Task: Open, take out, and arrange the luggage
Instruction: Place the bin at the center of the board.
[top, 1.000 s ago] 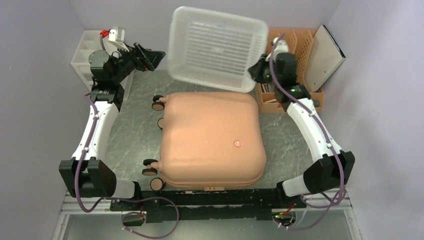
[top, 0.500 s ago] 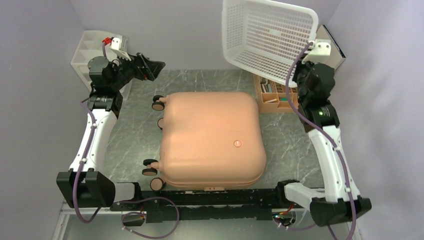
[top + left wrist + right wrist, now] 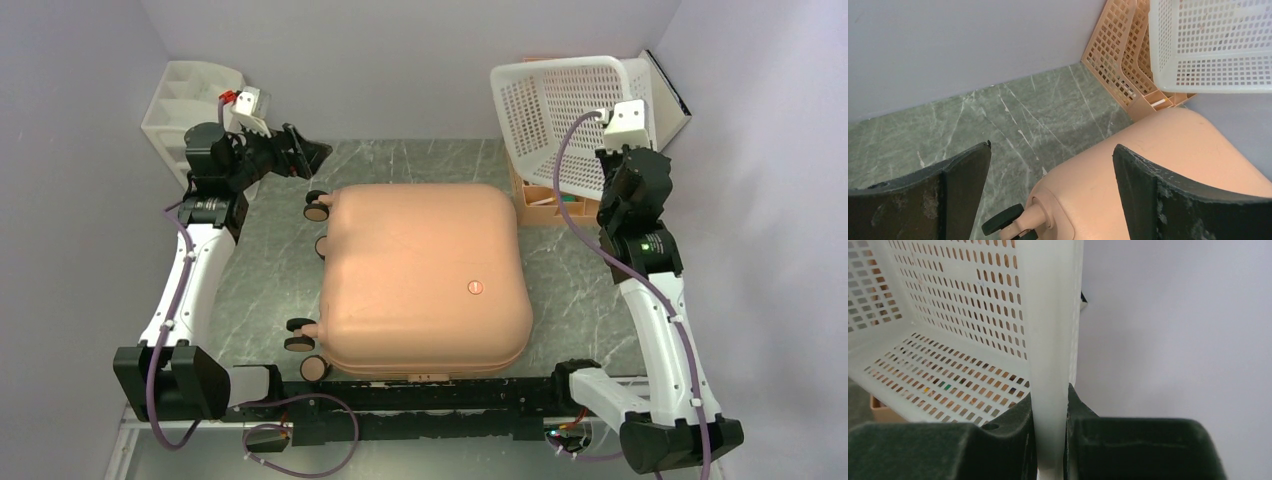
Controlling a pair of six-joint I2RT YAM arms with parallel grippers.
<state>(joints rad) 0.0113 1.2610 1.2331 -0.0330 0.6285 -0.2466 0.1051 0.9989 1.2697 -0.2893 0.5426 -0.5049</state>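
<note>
The luggage [image 3: 425, 275] is a salmon-pink hard-shell suitcase lying flat and closed in the middle of the table, black wheels [image 3: 316, 210] toward the left. My left gripper [image 3: 305, 153] hovers open above the far-left corner, near the wheels, holding nothing; the left wrist view shows the luggage [image 3: 1148, 170] and one wheel [image 3: 1004, 219] between its spread fingers [image 3: 960, 180]. My right gripper [image 3: 612, 170] is shut on the rim of a white perforated basket [image 3: 560, 115], held tilted in the air at the far right. In the right wrist view the basket [image 3: 1050, 365] rim runs between the pads.
An orange-tan slotted file rack [image 3: 545, 200] stands at the far right, under the basket, also visible as a rack [image 3: 1120, 55] in the left wrist view. A white organiser [image 3: 185, 100] sits at the far left. A grey flat box [image 3: 665, 100] leans on the right wall.
The right arm has swung the white basket from above the luggage to the far right and raised it over the rack. The left gripper has opened slightly wider and shifted slightly.
</note>
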